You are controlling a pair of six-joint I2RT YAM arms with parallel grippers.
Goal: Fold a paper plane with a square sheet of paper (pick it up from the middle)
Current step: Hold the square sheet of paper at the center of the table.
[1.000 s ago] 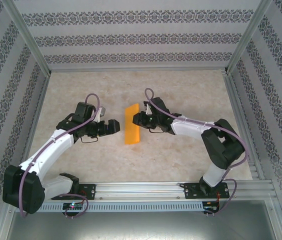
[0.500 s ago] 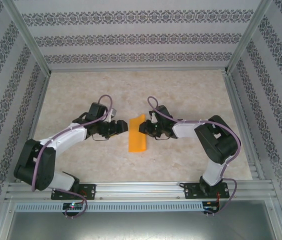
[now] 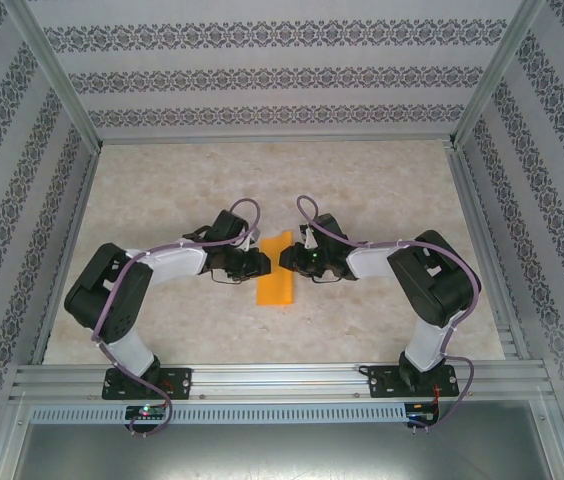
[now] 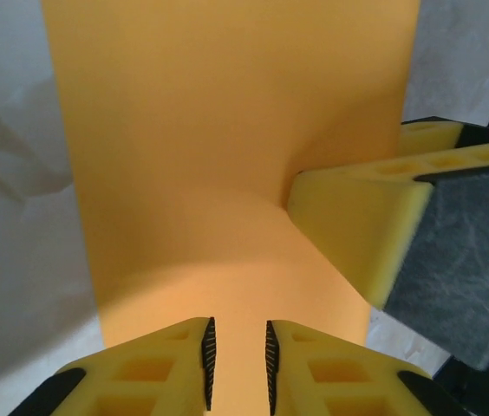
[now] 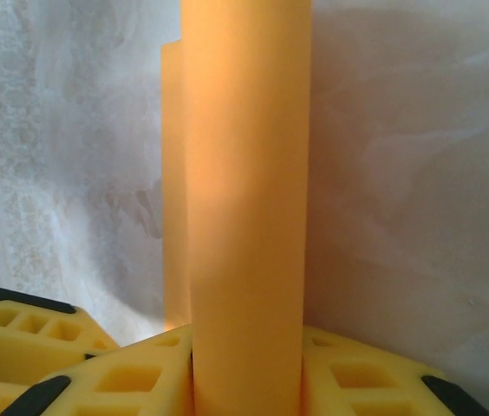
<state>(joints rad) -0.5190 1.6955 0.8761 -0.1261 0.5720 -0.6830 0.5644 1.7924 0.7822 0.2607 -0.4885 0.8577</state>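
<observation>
Right claw, at 3 o'clock of the narrow folded bright orange paper sheet, clamps it; left claw, at 9 o'clock, nearly together, grip unclear.

1. Top view: bright, even, diffuse light. The bench carries only faint, soft shadows beneath the arms, with no glare.
2. Left wrist view: sharp. Grey shade lies on the bench at 9 o'clock, and a paler band crosses the square sheet of paper toward 6 o'clock.
3. Right wrist view: hazy, with the paper washed pale toward 12 o'clock.
</observation>
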